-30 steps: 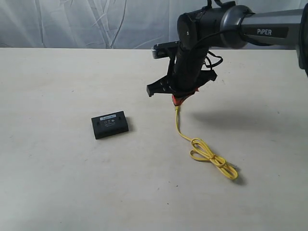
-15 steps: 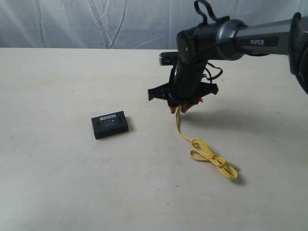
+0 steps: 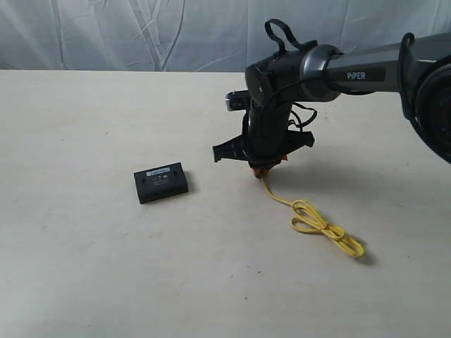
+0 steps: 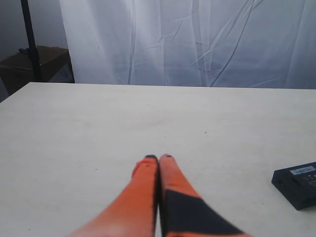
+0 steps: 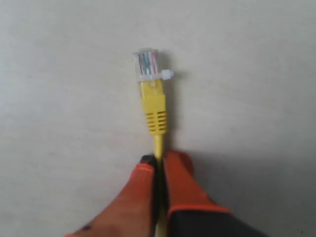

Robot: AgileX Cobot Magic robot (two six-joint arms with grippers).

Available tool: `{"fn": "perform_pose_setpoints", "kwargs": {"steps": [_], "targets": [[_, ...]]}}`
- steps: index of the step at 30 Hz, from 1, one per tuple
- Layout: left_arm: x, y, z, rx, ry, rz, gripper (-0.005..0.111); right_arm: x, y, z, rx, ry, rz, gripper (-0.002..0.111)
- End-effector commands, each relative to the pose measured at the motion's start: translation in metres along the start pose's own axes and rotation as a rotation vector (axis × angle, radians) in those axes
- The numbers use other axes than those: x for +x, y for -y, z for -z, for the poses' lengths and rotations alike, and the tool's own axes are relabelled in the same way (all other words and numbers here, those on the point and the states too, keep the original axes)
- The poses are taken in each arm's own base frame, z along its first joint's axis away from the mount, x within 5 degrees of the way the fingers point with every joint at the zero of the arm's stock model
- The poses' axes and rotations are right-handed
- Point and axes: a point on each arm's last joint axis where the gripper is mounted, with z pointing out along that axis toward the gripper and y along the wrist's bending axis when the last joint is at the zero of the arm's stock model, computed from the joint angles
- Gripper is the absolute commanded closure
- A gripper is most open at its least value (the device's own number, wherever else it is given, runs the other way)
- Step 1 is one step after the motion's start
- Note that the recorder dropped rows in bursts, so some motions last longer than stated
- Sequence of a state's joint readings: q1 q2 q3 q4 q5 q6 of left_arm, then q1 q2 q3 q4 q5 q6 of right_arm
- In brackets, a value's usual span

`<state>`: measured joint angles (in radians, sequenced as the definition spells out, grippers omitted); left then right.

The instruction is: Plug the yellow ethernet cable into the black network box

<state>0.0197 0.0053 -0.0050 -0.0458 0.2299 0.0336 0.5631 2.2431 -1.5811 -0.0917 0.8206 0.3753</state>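
The yellow ethernet cable (image 3: 310, 216) lies on the table right of centre, its loose knot toward the front right. My right gripper (image 3: 261, 169) points down at the cable's near end and is shut on the cord just behind the yellow boot (image 5: 154, 109). The clear plug (image 5: 146, 65) sticks out past the fingertips, close above the table. The black network box (image 3: 161, 182) sits flat to the left, a good hand's width from the plug; it also shows at the edge of the left wrist view (image 4: 297, 184). My left gripper (image 4: 158, 158) is shut on nothing, away from both.
A pale tabletop (image 3: 84, 267) spreads under everything. A white crumpled curtain (image 3: 141, 35) hangs behind the far edge. In the left wrist view, a dark stand and a box (image 4: 34, 59) are beyond the table's corner.
The right gripper has moved lower and slightly left with the cable end. The cable's knot has been dragged to the right and slightly back. The box has not moved.
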Motion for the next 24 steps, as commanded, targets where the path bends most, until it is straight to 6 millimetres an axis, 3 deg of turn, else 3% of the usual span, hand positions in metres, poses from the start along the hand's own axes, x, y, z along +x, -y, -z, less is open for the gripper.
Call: {"fn": "perform_pose_setpoints", "kwargs": {"steps": [1,9,15,24], "targets": [[0.002,0.000,0.000,0.000,-0.001,-0.002,0.106,0.000,0.002,0.017,-0.002,-0.003,0.087,0.108],[0.002,0.000,0.000,0.000,-0.001,-0.002,0.106,0.005,0.000,0.051,-0.064,-0.025,0.302,0.108],[0.002,0.000,0.000,0.000,-0.001,-0.002,0.106,0.006,0.000,0.058,-0.075,-0.020,0.314,0.108],[0.002,0.000,0.000,0.000,-0.001,-0.002,0.106,0.015,-0.041,0.060,-0.102,0.040,0.422,0.108]]}}
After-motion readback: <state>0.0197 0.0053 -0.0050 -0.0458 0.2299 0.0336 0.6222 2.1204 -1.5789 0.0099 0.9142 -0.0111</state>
